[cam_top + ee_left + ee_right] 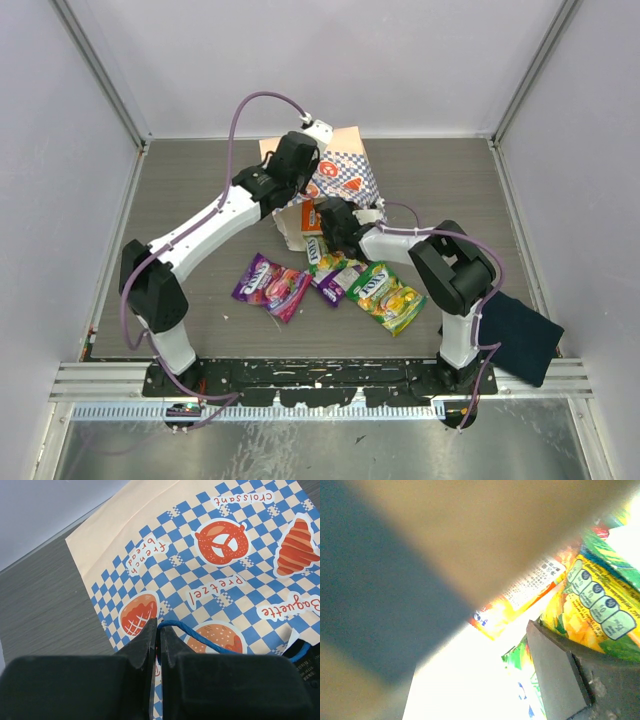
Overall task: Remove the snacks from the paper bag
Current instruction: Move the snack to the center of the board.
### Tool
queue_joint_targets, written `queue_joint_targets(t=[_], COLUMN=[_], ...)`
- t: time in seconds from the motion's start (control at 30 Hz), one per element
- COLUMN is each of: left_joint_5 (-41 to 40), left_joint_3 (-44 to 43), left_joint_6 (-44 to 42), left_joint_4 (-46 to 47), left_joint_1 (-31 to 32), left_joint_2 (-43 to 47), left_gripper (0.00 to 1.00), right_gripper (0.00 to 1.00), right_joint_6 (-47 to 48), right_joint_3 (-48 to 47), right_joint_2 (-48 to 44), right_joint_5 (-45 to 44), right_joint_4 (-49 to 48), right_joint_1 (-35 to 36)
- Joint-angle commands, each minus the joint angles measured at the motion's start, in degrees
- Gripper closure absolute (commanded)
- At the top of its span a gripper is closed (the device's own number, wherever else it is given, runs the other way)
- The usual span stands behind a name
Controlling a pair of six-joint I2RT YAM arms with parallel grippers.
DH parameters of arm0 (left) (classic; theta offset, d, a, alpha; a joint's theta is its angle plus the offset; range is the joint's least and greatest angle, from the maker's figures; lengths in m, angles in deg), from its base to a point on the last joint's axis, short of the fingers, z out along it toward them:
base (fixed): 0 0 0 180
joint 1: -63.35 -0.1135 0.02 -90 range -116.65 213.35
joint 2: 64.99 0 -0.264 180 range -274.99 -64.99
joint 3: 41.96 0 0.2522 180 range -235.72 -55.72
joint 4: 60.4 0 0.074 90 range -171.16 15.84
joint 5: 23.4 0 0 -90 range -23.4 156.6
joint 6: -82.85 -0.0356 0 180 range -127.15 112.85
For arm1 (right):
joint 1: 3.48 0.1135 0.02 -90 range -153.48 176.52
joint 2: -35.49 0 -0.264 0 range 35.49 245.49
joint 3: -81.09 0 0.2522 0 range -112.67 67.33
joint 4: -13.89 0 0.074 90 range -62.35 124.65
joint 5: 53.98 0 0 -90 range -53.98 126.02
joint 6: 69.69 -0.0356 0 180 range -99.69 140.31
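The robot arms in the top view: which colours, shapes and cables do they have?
The left arm and right arm have white link shells and rounded black joint housings. A thin purple cable runs along each. The left hand has flat black fingers.

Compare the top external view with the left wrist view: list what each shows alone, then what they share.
Top only: the whole left arm and right arm, a purple packet and a green-yellow packet on the table, the dark cloth, the right gripper at the mouth of the paper bag. Left wrist only: the left gripper shut on the blue cord handle, printed words like Pretzel. Both: the bag's blue-white checks and bread pictures.
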Motion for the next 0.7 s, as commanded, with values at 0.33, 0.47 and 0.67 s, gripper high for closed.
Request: queue_joint_targets(t=[0.33,0.47,0.67], left_joint_5=[0.24,0.08,-0.20], left_joint_3=[-4.51,-4.72,-4.23], left_joint_6=[1.39,1.30,1.08], left_joint_4=[-0.59,-1.00,-1.08], left_joint_1=[0.67,0.88,1.20], left_joint_2=[-0.35,0.16,1.42], left_gripper=[0.96,0.96,0.96], right_gripper=[0.12,0.13,0.25], right_joint_6=[-10.26,-10.49,-8.99], right_joint_3=[5.64,8.13,14.86], right_joint_2=[-9.65,-10.52,-10.46], right_joint_5=[-13.29,-14.21,-12.19], right_joint_4=[4.71,-1.43,-15.23], right_joint_1=[13.99,14.76,9.49])
